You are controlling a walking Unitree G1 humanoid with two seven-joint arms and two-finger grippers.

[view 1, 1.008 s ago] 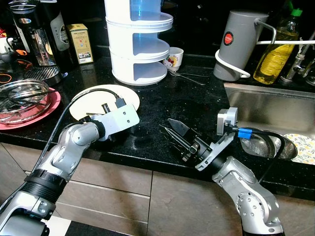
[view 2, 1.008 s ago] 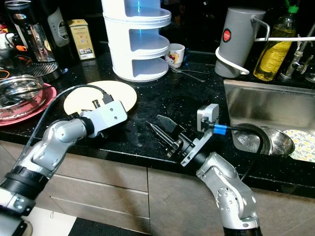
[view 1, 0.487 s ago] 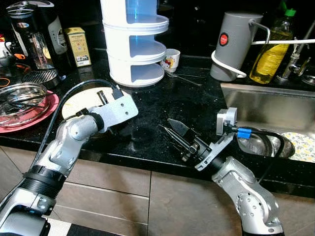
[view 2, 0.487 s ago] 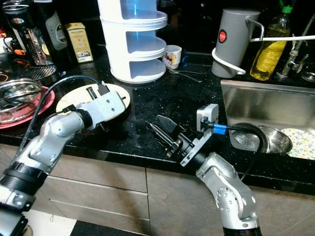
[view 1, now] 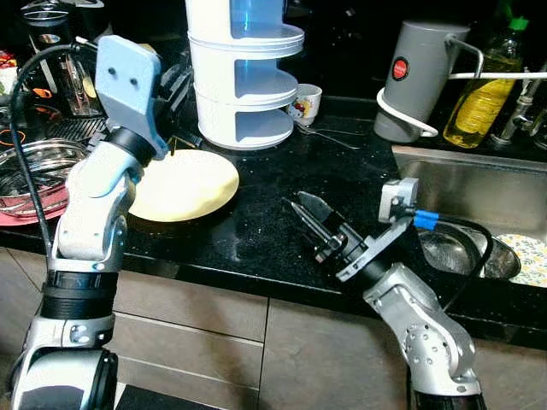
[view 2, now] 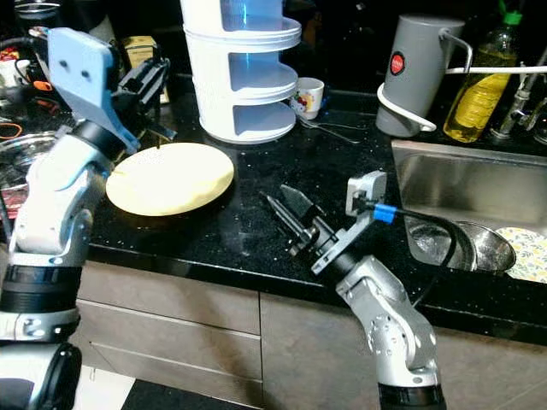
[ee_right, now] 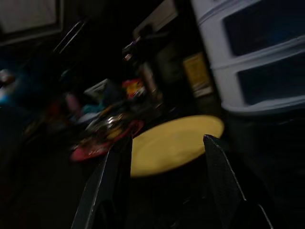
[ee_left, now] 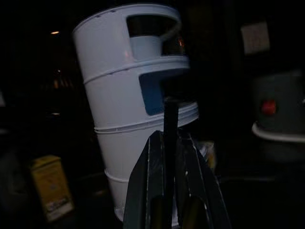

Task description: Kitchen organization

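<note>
A pale yellow plate (view 1: 183,184) lies on the black speckled counter (view 1: 273,184) before a white four-tier rack (view 1: 243,73). The left gripper (view 1: 177,85) is raised beside the rack. The right gripper (view 1: 309,218), fingers parted, hovers low near the steel sink (view 1: 466,184).

Glossy speckled black stone counter (view 1: 256,222); matt yellow plate (view 1: 184,184); brushed steel sink (view 1: 479,184); white plastic tiers (view 1: 244,73).
</note>
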